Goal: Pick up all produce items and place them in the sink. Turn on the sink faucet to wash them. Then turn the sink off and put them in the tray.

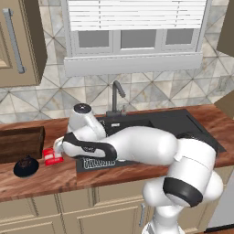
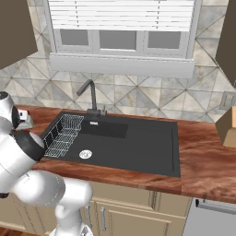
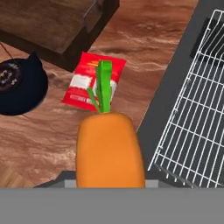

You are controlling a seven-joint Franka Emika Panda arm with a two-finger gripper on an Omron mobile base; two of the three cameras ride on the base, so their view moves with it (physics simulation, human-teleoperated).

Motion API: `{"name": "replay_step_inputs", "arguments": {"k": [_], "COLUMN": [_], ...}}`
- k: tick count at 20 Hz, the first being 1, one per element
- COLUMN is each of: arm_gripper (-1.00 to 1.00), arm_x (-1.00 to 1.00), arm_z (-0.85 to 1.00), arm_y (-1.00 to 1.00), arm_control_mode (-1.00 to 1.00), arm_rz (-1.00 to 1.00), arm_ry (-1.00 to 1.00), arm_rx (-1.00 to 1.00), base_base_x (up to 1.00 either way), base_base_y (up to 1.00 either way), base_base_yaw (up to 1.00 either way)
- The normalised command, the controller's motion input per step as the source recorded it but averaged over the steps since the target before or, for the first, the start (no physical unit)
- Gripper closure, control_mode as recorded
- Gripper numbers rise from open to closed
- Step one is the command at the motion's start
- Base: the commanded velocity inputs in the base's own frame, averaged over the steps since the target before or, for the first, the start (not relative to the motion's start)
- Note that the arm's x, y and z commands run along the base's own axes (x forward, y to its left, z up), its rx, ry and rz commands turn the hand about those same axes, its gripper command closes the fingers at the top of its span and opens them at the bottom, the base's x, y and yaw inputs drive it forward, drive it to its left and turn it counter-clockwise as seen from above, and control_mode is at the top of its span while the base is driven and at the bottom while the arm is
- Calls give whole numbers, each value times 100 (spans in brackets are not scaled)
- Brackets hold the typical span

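Between the gripper's (image 3: 110, 186) part-open jaws sits the carrot (image 3: 109, 146), held above the counter (image 3: 39, 144), long axis pointing forward, green top leading. Beside it lies the sink (image 3: 151, 118), rack side nearest.

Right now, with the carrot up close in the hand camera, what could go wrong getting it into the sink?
The carrot sits between the jaws over the counter, not yet over the sink; a loose grip could drop it on the wood. Below it lies a red packet, which a low sweep might drag along. The white wire rack stands at the basin's near side, so a release there may land on the wires, away from the faucet.
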Motion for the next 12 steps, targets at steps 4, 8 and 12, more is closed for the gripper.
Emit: {"name": "replay_step_inputs", "arguments": {"k": [4,8,12], "arm_gripper": [100,100,100], "arm_x": [28,27,22], "arm_z": [3,2,1], "arm_y": [59,56,50], "arm_control_mode": [-100,-100,-100], "arm_rz": [0,0,0], "arm_ry": [9,7,3], "arm_rx": [0,0,0], "base_base_x": [0,0,0], "base_base_y": [0,0,0], "base_base_yaw": [0,0,0]}}
